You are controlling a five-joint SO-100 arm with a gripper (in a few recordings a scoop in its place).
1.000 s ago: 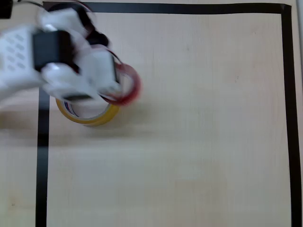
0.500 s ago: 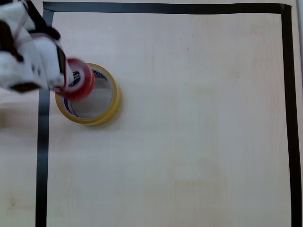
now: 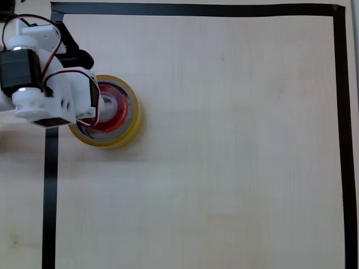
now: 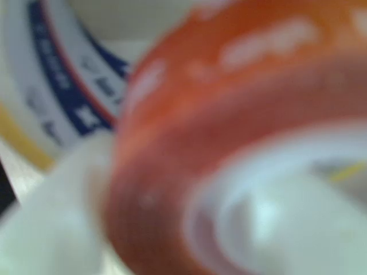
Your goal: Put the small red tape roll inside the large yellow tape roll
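Overhead view: my gripper (image 3: 101, 107) gripped the small red tape roll (image 3: 115, 106), shifted downward, now over the opening of the large yellow tape roll (image 3: 133, 120), left-centre.

Glossy small red tape roll (image 3: 115, 107), translucent large yellow tape roll (image 3: 133, 120), matt pale wood-grain table (image 3: 224, 157).

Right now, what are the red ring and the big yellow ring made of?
The small red tape roll looks like glossy plastic tape on a white core; it shines. The large yellow tape roll looks like see-through yellowish tape around a printed core, probably cardboard.
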